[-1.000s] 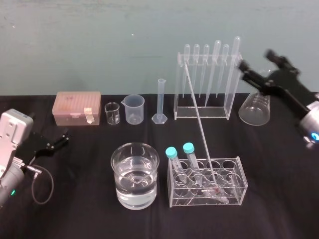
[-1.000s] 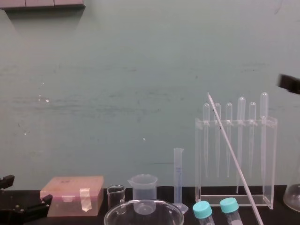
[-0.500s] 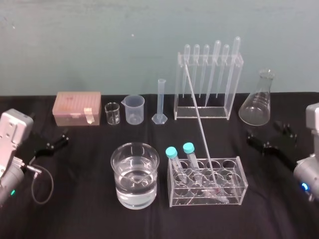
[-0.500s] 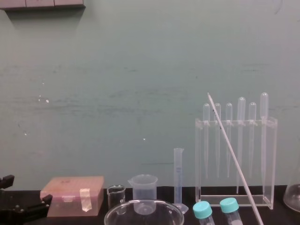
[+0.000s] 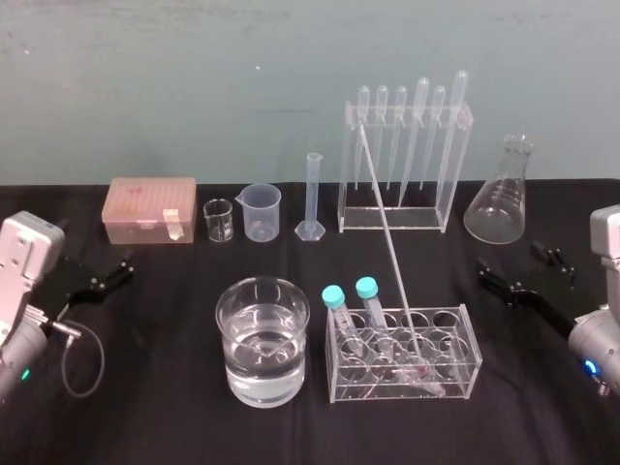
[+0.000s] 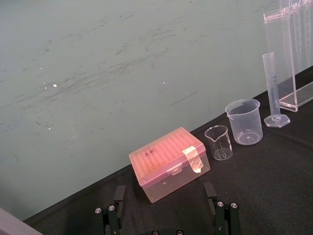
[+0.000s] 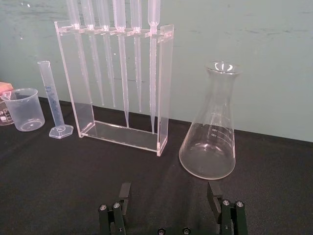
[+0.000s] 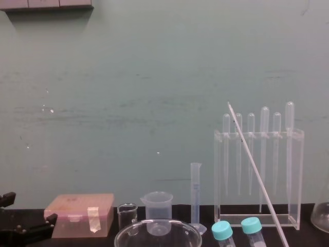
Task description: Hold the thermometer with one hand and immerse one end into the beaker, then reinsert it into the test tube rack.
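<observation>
The thermometer (image 5: 387, 242), a long thin clear rod, leans to the back left with its lower end in the low clear test tube rack (image 5: 469, 351) at the front centre. In the chest view the thermometer (image 8: 254, 164) crosses in front of the tall pipette stand. The wide glass beaker (image 5: 262, 339), partly filled with water, stands left of the rack. My right gripper (image 5: 509, 257) hangs low over the table to the right of the rack, open and holding nothing; the right gripper (image 7: 168, 191) faces the conical flask. My left gripper (image 5: 126, 265) rests open at the far left.
Two teal-capped tubes (image 5: 334, 296) stand in the rack. Along the back sit a pink box (image 5: 150, 208), a tiny glass beaker (image 5: 218, 221), a plastic beaker (image 5: 261, 211), a graduated cylinder (image 5: 312, 194), the pipette stand (image 5: 402, 165) and a conical flask (image 5: 497, 199).
My right gripper has come down from up beside the flask to low over the table at the right. The thermometer and left arm have not moved.
</observation>
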### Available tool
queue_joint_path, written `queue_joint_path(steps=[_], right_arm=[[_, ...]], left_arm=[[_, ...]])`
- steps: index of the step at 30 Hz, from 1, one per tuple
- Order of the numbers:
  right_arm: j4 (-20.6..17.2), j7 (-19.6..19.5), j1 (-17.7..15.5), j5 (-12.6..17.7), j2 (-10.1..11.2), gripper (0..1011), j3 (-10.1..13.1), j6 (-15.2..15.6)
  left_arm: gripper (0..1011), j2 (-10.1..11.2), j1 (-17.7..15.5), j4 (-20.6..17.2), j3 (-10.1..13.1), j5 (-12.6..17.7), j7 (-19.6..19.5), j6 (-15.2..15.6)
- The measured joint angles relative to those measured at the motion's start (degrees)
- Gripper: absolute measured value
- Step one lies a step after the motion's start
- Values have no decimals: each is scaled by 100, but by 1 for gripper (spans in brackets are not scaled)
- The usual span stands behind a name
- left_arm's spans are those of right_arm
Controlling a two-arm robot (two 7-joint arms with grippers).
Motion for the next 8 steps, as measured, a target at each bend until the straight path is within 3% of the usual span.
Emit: queue_joint_path(steps=[8], right_arm=[[-10,-6,3,3,5,1003,3,-6]], left_arm=[[1008,0,0,0,0,0,0,0]])
